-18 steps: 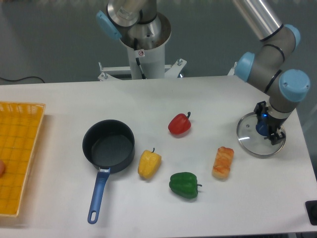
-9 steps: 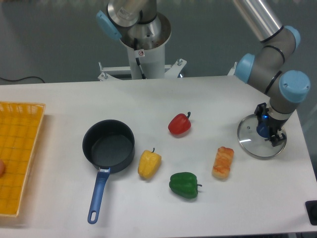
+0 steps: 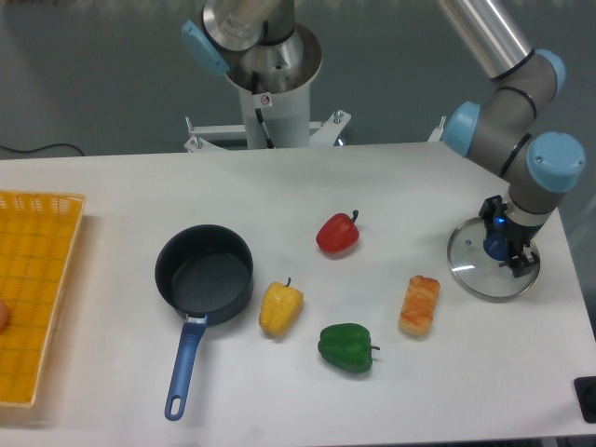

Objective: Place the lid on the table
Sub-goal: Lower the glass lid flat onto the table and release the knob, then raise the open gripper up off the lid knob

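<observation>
gripper (image 3: 504,250) clamped on knob of lid (image 3: 493,262), low over table (image 3: 391,177) near right edge; risk: releasing w/ lid tilted → rim skids twd edge

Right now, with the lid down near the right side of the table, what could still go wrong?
The lid sits close to the table's right edge, so a nudge as the claw lets go could slide it off. The claw looks clamped around the blue knob; lifting before it opens fully might drag the lid up again.
</observation>
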Robot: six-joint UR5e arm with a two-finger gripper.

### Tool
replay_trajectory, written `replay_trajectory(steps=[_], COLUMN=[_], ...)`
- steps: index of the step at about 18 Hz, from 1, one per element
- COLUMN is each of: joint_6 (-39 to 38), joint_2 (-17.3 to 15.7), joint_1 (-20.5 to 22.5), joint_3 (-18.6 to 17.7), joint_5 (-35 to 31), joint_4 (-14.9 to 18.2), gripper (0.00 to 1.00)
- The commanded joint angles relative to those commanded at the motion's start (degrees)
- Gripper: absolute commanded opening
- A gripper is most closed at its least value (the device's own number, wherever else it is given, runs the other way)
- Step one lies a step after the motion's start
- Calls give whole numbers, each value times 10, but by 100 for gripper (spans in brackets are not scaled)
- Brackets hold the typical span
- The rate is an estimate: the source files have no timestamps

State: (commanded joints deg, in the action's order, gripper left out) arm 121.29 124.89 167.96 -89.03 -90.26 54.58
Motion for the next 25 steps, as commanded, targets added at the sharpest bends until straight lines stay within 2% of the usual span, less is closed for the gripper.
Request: replay_trajectory(steps=[3, 5, 9, 12, 18, 25], joint_6=[-1, -2, -3, -2, -6, -26], joint_2=[1, 0, 0, -3, -24, -81], joint_1=[0, 0, 0, 0, -6, -9], joint_3=[0, 0, -1, -1, -12, -43], joint_5=[0, 0, 0, 0, 0, -10], joint_4=[0, 0, 0, 0, 1, 6], gripper=[72, 72, 80, 98, 100, 100])
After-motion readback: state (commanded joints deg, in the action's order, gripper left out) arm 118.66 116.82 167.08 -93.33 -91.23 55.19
